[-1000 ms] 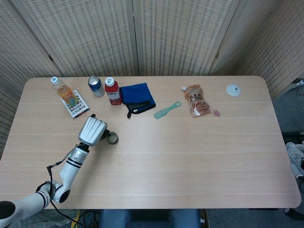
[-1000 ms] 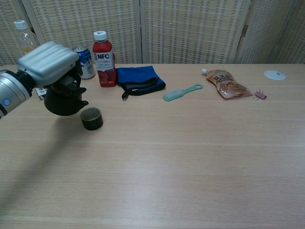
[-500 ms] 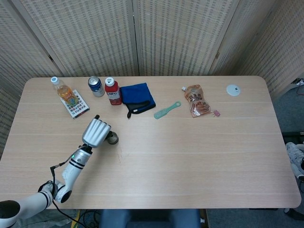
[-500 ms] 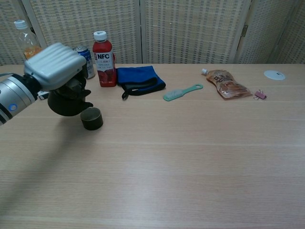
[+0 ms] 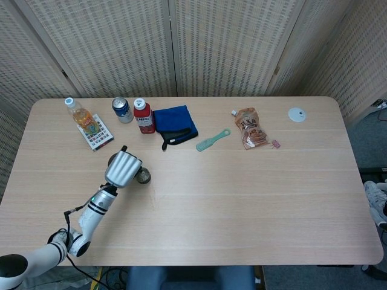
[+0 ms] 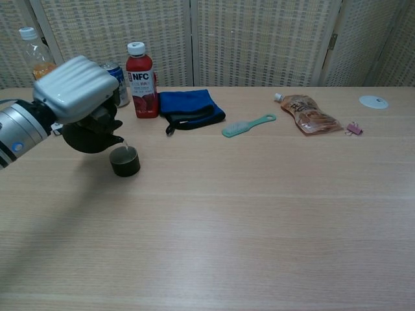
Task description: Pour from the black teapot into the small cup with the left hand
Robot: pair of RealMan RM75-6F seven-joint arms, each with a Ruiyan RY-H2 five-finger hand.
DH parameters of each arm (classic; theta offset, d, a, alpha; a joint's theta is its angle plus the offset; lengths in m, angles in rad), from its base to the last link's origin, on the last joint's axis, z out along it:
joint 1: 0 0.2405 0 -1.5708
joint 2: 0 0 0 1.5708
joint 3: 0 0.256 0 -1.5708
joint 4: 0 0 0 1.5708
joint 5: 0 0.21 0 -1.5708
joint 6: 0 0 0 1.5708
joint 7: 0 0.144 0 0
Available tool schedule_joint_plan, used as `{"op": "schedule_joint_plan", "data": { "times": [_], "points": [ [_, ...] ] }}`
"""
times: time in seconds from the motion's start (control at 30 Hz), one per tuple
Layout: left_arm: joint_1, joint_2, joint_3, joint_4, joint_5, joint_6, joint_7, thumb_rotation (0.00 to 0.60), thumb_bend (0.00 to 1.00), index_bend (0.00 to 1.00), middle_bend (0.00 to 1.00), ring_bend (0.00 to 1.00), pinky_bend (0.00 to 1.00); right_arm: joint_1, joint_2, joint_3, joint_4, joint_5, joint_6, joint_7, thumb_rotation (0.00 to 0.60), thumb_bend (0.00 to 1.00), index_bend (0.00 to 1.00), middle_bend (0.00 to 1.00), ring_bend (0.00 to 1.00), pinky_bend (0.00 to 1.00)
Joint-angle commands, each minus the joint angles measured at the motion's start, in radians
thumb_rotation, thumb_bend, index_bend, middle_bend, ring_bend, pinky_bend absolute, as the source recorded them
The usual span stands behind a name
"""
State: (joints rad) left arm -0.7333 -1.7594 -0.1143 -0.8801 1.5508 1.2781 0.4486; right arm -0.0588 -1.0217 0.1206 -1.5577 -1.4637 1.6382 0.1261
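Observation:
My left hand grips the black teapot, held off the table and tilted with its spout over the small dark cup. A thin pale stream runs from the spout into the cup in the chest view. From the head view the hand hides nearly all of the teapot. The cup stands upright on the table just right of the hand. My right hand is in neither view.
Behind the hand stand a red NFC bottle, a blue can, an orange drink bottle and a card box. A blue cloth, green brush, snack pouch, pink clip and white lid lie further right.
My left hand carried the teapot right, closer to the cup, then tipped it further so the spout hangs over the cup and liquid shows.

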Motion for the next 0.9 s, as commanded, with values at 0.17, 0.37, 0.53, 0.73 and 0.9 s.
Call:
{"op": "schedule_joint_plan", "data": {
  "times": [0.17, 0.37, 0.53, 0.73, 0.9],
  "points": [
    [0.001, 0.005, 0.006, 0.01, 0.006, 0.002, 0.004, 0.528, 0.33, 1.0, 1.0, 1.0, 0.59, 0.001, 0.0, 0.001, -0.002, -0.001, -0.001, -0.002, 0.6, 0.2, 0.35, 0.28, 0.24, 0.19],
    [0.001, 0.009, 0.011, 0.023, 0.013, 0.005, 0.003, 0.53, 0.33, 1.0, 1.0, 1.0, 0.59, 0.002, 0.001, 0.001, -0.004, 0.0, -0.002, -0.003, 0.6, 0.2, 0.35, 0.28, 0.23, 0.19],
    [0.001, 0.011, 0.016, 0.032, 0.02, 0.009, 0.007, 0.53, 0.33, 1.0, 1.0, 1.0, 0.59, 0.002, 0.0, 0.0, -0.003, -0.001, -0.003, -0.003, 0.6, 0.2, 0.35, 0.28, 0.23, 0.19],
    [0.002, 0.013, 0.024, 0.044, 0.026, 0.009, 0.012, 0.534, 0.33, 1.0, 1.0, 1.0, 0.59, 0.001, 0.001, 0.001, -0.003, 0.001, -0.001, -0.002, 0.6, 0.2, 0.35, 0.28, 0.23, 0.19],
    [0.003, 0.013, 0.028, 0.053, 0.031, 0.011, 0.015, 0.531, 0.33, 1.0, 1.0, 1.0, 0.59, 0.0, 0.0, 0.0, -0.003, 0.0, 0.0, -0.002, 0.6, 0.2, 0.35, 0.28, 0.24, 0.19]
  ]
}}
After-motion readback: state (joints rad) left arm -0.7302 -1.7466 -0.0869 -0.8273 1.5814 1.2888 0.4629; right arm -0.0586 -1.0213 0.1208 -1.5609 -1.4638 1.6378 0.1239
